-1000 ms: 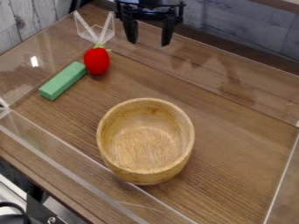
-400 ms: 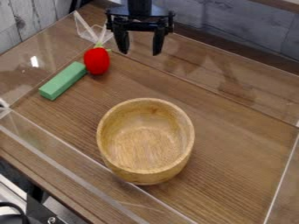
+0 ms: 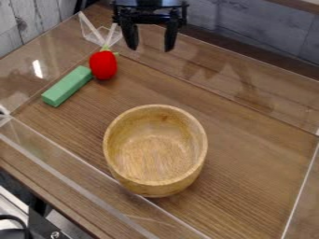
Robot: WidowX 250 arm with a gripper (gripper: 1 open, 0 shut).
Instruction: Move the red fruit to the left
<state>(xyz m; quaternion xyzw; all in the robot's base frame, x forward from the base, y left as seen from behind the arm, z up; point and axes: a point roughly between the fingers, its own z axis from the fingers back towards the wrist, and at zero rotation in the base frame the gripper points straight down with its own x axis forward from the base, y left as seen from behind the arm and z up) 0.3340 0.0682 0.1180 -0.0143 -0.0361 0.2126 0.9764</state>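
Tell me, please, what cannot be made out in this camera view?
- Arm above the gripper: cut off by the top edge.
- Fruit top: too small to show leaves clearly.
- Pale object behind the fruit: glare on the clear wall blurs it; cannot be identified.
- Bowl near inner wall: hidden by its own rim.
- Bottom left corner: dark parts cut off by the edge.

**A lab test bench for a robot arm**

A wooden table [image 3: 249,140] is fenced by clear plastic walls [image 3: 75,182] along its edges. Above the table's far edge hangs a black robot gripper [image 3: 149,37]. On the table sit toy-like props, among them a wooden bowl [image 3: 155,148].
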